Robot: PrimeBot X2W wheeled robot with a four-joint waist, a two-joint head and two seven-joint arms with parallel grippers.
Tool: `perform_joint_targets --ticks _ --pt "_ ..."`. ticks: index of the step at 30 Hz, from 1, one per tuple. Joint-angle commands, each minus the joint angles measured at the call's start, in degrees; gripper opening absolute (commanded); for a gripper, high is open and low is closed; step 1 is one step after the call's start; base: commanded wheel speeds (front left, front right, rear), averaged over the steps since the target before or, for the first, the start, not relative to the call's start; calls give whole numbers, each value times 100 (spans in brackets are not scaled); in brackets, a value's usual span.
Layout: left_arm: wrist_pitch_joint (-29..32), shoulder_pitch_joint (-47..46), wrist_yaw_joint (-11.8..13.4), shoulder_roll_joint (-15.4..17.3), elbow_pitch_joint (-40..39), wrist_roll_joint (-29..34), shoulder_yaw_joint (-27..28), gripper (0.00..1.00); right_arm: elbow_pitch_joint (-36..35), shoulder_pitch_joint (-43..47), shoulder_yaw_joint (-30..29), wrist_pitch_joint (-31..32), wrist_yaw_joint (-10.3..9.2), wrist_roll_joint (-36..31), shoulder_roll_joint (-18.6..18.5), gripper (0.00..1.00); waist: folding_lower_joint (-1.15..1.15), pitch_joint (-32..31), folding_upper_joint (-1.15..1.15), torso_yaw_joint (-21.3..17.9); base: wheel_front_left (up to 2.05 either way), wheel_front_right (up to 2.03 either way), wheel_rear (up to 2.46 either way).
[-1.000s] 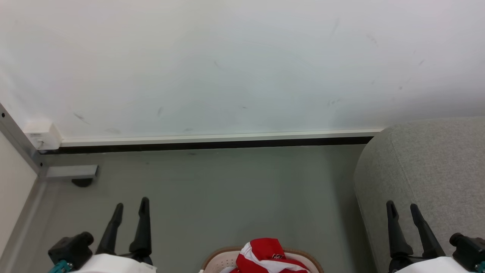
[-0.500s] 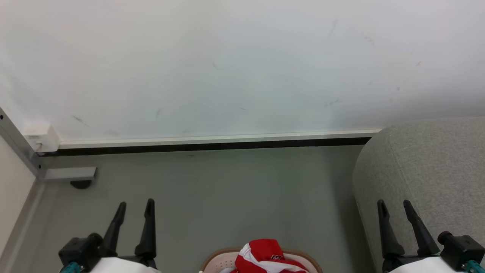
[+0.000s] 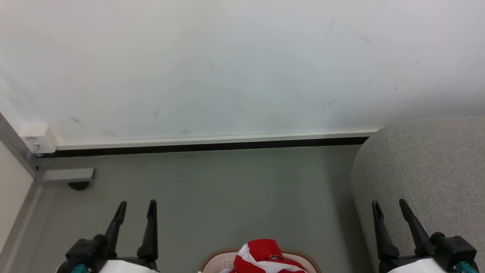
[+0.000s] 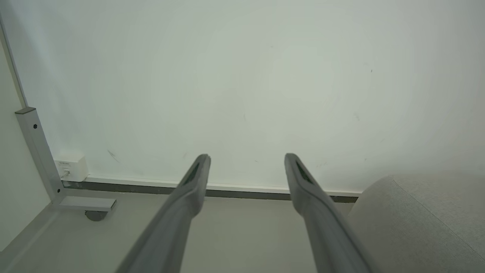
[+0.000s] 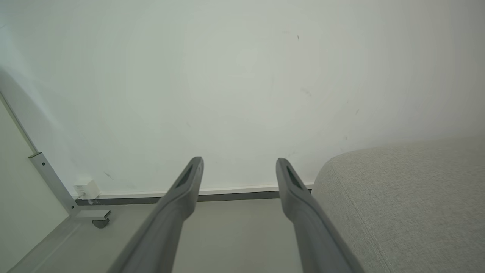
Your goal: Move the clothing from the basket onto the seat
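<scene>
The clothing (image 3: 266, 258), a heap of soft bright-red sports garments with white stripe trim and a small printed logo, lies in the oval white perforated plastic basket with a tan-brown rim (image 3: 212, 259). The basket stands on the grey floor (image 3: 235, 189), well away from the floor's far edge, where a dark skirting strip meets the white wall (image 3: 227, 68).

Against a second ago, the heap and basket lie as they did; the whole head view has slid a little, so the camera has moved. Both end effectors have drawn inward towards the middle. The left end effector (image 3: 137, 204) (image 4: 247, 157) hangs over bare floor with its two dark fingers spread and nothing between them. The right end effector (image 3: 388, 203) (image 5: 239, 160) is likewise spread and empty, in front of the left side of the large grey textured-fabric seat (image 3: 432, 163) (image 4: 424, 220) (image 5: 409, 204), which occupies the floor's right side.

The heap is cut by the bottom edge of the head view, so its long axis cannot be told. Its visible crest bulges up towards the wall, a white stripe slants across it, and the logo sits on its right. At the floor's far left corner are a white socket box (image 3: 38, 138) and a grey metal frame foot (image 3: 66, 175).
</scene>
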Motion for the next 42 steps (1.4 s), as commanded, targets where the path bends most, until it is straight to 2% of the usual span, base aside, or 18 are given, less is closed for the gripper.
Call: perform_joint_targets --ticks 1,22,42 --pt "-60 41 -23 13 -27 180 20 100 -1 -41 -19 -43 -10 -147 0 100 0 -1 0 -3 0 0 0" --pt "-282 58 -76 -64 11 974 66 100 41 -52 -40 -174 -12 -823 91 100 0 -38 0 -43 0 0 0" --pt "-270 -2 -151 -112 121 846 208 100 2 -35 -70 -160 -12 -556 86 100 0 -9 0 -46 0 0 0"
